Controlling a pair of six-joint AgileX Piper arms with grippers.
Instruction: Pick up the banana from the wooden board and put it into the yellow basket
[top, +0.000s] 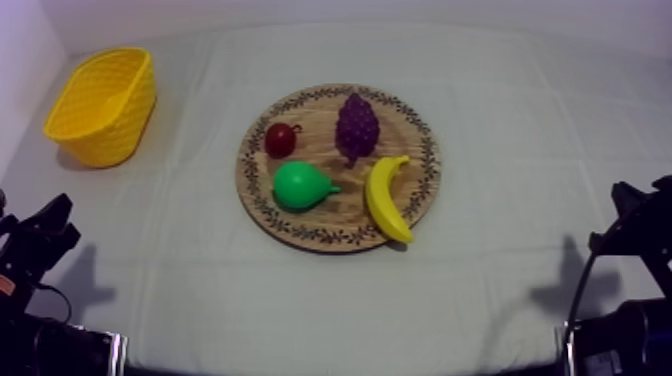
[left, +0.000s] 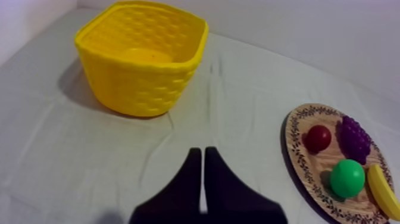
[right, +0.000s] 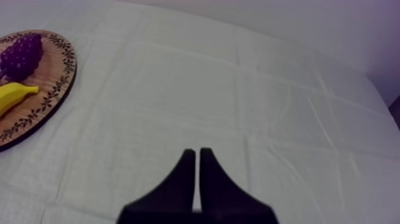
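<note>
Your top view looks down on the table (top: 520, 130) at a slant from the arms' side, far enough back to take in the whole wooden board (top: 350, 210) and the yellow basket (top: 100, 105). Your left wrist view rides low over the cloth behind the left gripper (left: 202, 150), facing the basket and most of the board. Your right wrist view rides equally low behind the right gripper (right: 197, 151), facing open cloth beside the board. All three views share the board's banana (top: 381, 200) side.

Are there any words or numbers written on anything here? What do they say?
None: no word, number or sign can be read anywhere.
The board has only a leafy pattern round its rim, not letters.
The basket is plain yellow weave, with no label.
</note>
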